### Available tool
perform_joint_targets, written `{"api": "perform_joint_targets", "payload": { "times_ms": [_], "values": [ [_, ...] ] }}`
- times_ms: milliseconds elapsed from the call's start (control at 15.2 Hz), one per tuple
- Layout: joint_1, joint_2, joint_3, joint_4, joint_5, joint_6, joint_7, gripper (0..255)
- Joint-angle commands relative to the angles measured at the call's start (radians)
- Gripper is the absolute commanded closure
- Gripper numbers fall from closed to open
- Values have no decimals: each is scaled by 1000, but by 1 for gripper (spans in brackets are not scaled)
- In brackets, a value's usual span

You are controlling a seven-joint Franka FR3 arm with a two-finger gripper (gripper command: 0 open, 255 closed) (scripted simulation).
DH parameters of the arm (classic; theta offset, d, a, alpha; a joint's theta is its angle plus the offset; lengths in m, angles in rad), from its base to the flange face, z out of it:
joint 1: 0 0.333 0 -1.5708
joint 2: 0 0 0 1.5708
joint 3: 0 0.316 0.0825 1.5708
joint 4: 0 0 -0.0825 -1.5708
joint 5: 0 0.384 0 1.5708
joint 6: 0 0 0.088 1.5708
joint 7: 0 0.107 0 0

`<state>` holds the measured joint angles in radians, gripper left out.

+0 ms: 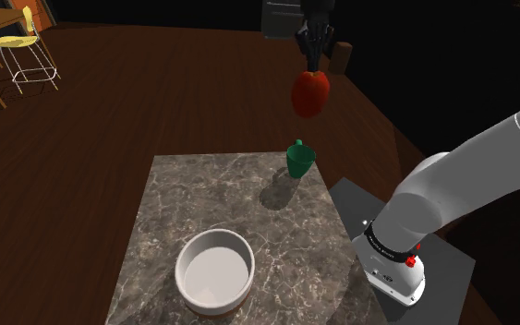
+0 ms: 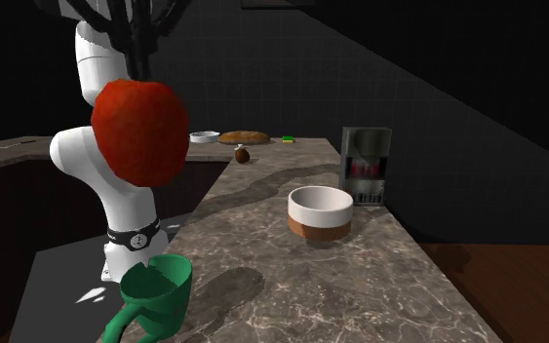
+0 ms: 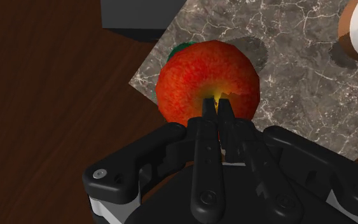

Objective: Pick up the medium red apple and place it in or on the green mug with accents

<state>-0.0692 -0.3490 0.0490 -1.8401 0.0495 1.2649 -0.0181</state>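
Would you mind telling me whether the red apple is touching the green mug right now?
Apart. The shoulder view shows the apple hanging from the tool with open space between it and the mug below.

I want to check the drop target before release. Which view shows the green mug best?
The second exterior view: the green mug is close, its mouth and handle visible. The shoulder view shows it small, below the red apple. In the wrist view, that apple hides all but a green sliver.
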Motion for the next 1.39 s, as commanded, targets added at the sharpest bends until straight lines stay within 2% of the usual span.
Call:
{"api": "perform_joint_targets", "payload": {
  "times_ms": [0,1320],
  "values": [
    [-18,15,-36,39,-25,-26,-56,255],
    [-18,-44,-34,-288,-25,242,-61,255]
  ]
}}
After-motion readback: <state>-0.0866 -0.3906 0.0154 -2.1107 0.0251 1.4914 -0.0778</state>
